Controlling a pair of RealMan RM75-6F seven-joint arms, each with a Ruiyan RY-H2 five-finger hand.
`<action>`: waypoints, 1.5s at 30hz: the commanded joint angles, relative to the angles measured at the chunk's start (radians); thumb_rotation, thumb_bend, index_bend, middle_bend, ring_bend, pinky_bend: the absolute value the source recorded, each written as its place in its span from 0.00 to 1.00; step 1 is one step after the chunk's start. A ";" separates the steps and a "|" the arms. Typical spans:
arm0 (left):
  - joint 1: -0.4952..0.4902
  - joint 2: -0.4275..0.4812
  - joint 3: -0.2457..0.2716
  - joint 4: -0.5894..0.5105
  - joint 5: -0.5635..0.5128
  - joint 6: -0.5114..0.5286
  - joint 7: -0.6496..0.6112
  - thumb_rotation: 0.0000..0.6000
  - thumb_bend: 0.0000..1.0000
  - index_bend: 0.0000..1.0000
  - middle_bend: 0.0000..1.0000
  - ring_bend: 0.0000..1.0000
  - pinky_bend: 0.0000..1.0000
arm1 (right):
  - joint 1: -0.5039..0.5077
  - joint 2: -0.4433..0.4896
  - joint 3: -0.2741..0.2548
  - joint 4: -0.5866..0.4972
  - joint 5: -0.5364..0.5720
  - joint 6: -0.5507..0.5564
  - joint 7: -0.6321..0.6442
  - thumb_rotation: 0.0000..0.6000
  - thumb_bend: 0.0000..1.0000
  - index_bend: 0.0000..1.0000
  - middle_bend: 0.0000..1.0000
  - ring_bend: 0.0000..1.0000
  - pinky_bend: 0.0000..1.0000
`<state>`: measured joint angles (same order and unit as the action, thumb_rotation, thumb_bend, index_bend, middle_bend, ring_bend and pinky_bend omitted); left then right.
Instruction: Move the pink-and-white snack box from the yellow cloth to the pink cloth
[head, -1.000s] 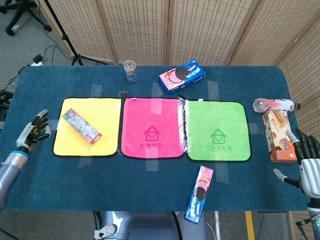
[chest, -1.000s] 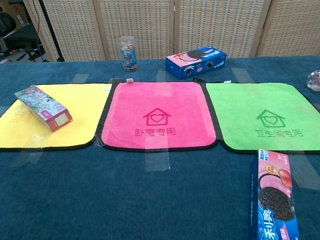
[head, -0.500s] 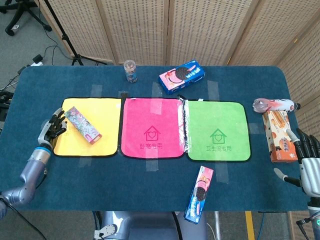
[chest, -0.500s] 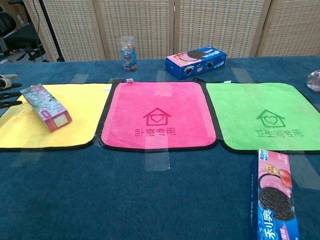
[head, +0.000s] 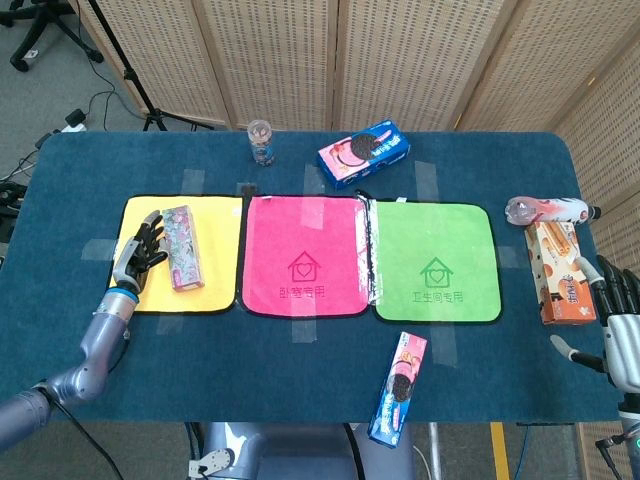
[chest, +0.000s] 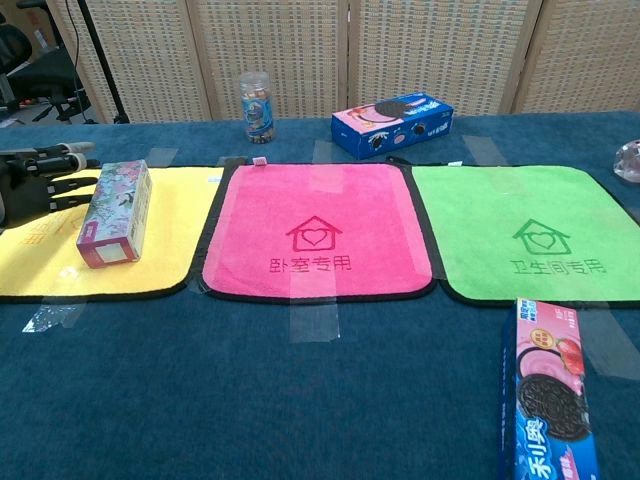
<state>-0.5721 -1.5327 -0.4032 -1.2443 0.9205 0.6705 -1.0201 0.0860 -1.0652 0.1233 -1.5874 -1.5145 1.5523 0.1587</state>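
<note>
We see the pink-and-white floral cardboard snack box (head: 184, 248) (chest: 116, 211) still on the yellow terry cloth (head: 215, 262) (chest: 165, 255), but it has turned since half a second ago: it lay slanted across the cloth then, and now it runs nearly straight front to back, nearer the cloth's middle. The left hand (head: 140, 251) (chest: 38, 182) has come in over the cloth's outer side and sits just beside the box with its fingers spread apart, holding nothing; we cannot tell whether the fingertips touch the box's side. The pink terry cloth (head: 304, 254) (chest: 316, 233) with the house mark lies next to the yellow one, bare. At the table's far right edge, the right hand (head: 621, 322) is unchanged, fingers apart and empty, just beside the orange snack box (head: 558, 272).
</note>
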 joint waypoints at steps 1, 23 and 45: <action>-0.028 -0.043 -0.015 -0.024 -0.057 0.026 0.082 1.00 0.70 0.00 0.00 0.00 0.00 | 0.000 0.001 0.000 0.000 0.001 -0.001 0.002 1.00 0.00 0.00 0.00 0.00 0.00; -0.139 -0.279 -0.101 -0.013 -0.141 0.118 0.309 1.00 0.70 0.00 0.00 0.00 0.00 | 0.006 0.003 0.006 0.008 0.022 -0.020 0.014 1.00 0.00 0.00 0.00 0.00 0.00; -0.296 -0.474 -0.200 0.098 -0.233 0.065 0.419 1.00 0.70 0.00 0.00 0.00 0.00 | 0.014 0.012 0.023 0.025 0.071 -0.058 0.055 1.00 0.00 0.00 0.00 0.00 0.00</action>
<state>-0.8597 -1.9981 -0.5964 -1.1520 0.6927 0.7398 -0.6055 0.0998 -1.0534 0.1456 -1.5630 -1.4439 1.4955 0.2130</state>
